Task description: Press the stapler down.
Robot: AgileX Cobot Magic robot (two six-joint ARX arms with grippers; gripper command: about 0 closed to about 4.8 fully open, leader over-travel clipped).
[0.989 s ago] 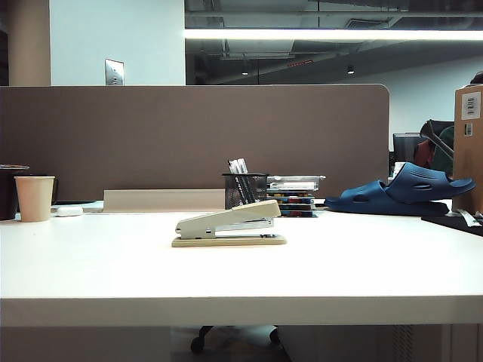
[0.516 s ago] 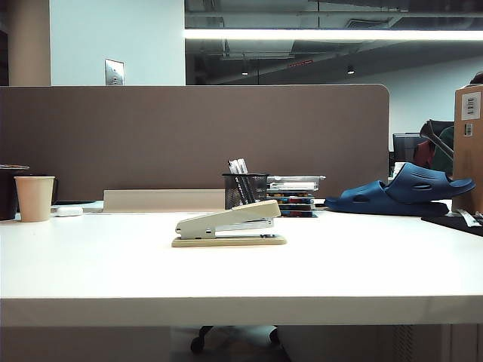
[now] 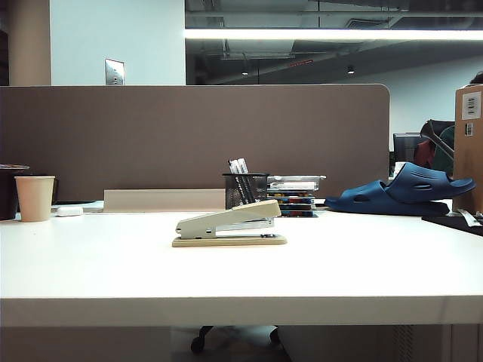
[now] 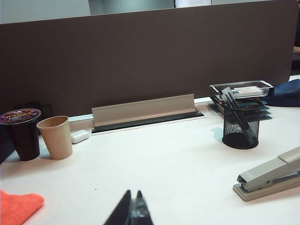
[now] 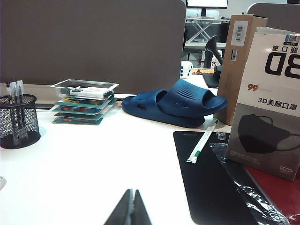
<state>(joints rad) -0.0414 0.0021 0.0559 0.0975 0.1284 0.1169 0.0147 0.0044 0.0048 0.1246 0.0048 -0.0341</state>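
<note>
Exterior view gives me no sight of either arm; the stapler (image 3: 229,223) sits alone near the middle of the white surface (image 3: 241,271), its tan base flat and its top arm raised at the end pointing toward the right side. Just behind it stands the black mesh pen cup (image 3: 244,190), with a stack of flat cases (image 3: 294,194) beside that, and a blue slipper (image 3: 404,190) farther right. From my left wrist view, the left claw (image 4: 131,212) shows as two dark fingertips pressed together with nothing between them, hovering well above bare surface, well apart from the stapler (image 4: 271,176). Beyond it I see a tan paper cup (image 4: 56,137), a dark lidded cup (image 4: 22,133), a small white rounded object (image 4: 79,136) and an orange cloth (image 4: 18,206). My right wrist view shows the right claw (image 5: 129,208) likewise closed and empty, with a black mat (image 5: 220,178) nearby and a mask box (image 5: 269,103) past it.
</note>
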